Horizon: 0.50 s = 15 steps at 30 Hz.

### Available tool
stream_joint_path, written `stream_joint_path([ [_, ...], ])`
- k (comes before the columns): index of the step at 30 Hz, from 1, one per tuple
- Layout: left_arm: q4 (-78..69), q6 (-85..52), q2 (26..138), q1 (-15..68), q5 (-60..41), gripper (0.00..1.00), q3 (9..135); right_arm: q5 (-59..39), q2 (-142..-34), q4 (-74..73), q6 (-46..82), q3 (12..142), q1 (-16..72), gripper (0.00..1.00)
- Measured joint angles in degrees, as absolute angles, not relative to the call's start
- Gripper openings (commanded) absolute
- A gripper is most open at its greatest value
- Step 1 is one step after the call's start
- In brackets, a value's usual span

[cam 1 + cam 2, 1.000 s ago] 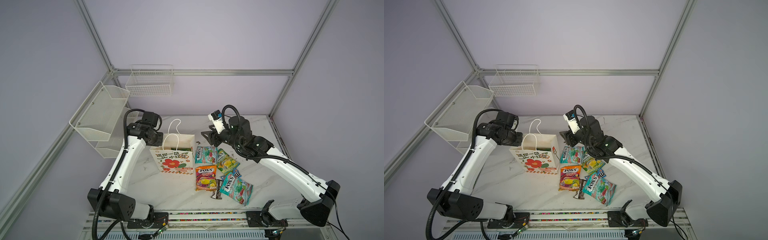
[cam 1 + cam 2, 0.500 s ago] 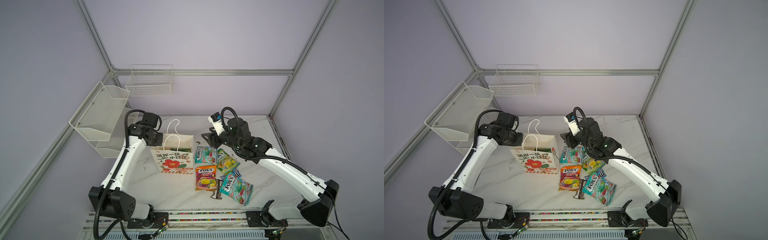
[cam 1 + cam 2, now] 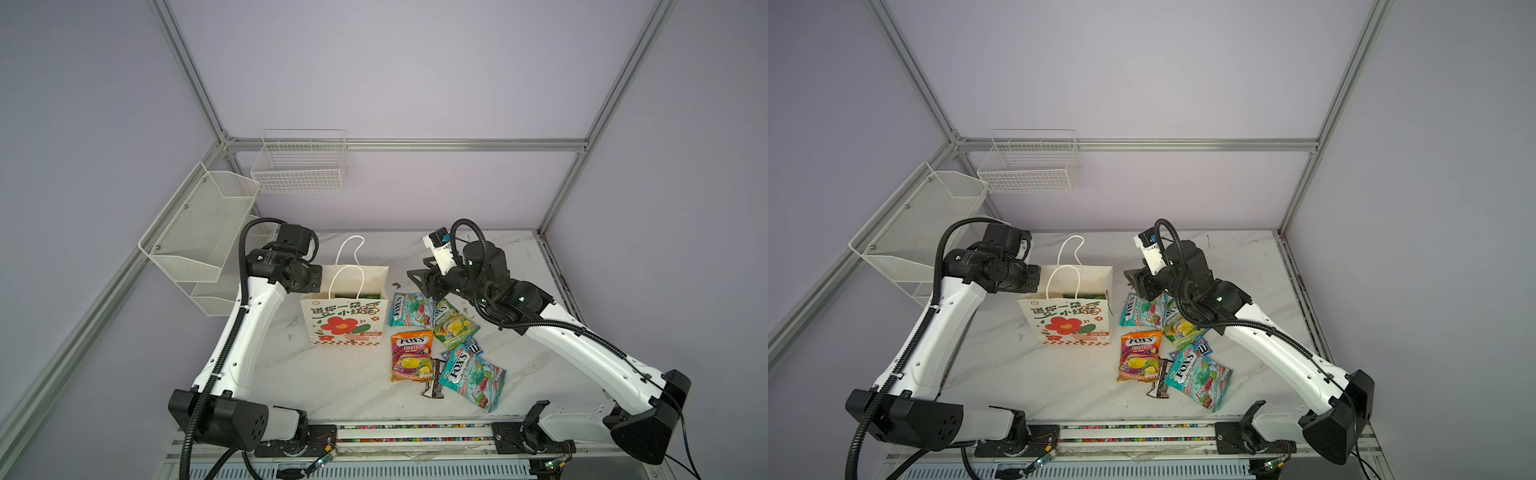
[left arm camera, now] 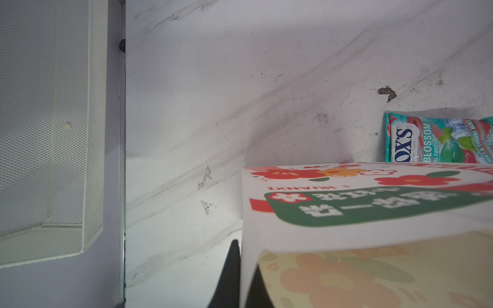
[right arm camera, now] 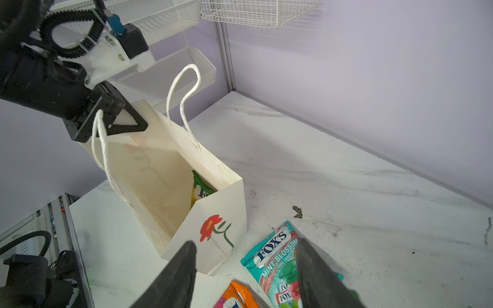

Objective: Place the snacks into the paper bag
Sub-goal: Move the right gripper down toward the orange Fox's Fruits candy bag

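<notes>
Paper bag (image 3: 345,318), white with red flower and green characters: stands upright and open on the marble tabletop (image 3: 332,386), cord handles raised. Contents: one green-yellow FOX'S packet (image 5: 200,190) standing against the inner wall. Left gripper (image 5: 133,124): closed tight on the bag's upper edge at the side away from the snacks. Right gripper (image 5: 245,277): jaws apart, holding nothing, poised above the teal-red FOX'S Mint Blossom packet (image 3: 411,309) lying just beside the bag. Also loose on the tabletop: second green-yellow FOX'S packet (image 3: 454,325), orange-pink FOX'S Fruits packet (image 3: 410,356), blue m&m's packet (image 3: 472,347), dark-brown wrapper (image 3: 434,380), second teal-red FOX'S packet (image 3: 473,376).
</notes>
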State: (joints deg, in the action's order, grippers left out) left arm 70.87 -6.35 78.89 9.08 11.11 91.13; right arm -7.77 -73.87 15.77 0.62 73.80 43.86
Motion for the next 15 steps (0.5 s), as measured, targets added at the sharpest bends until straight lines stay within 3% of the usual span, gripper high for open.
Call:
stream_joint_path([
  [7,72.99,-6.07,79.96,11.84,13.63,0.00,96.40,-7.88,-71.61,14.74,3.64,66.92,43.86,0.96],
  [15,73.45,-5.72,80.77,13.65,15.81,0.00,96.79,-4.78,-68.38,13.50,9.02,61.93,43.86,0.97],
])
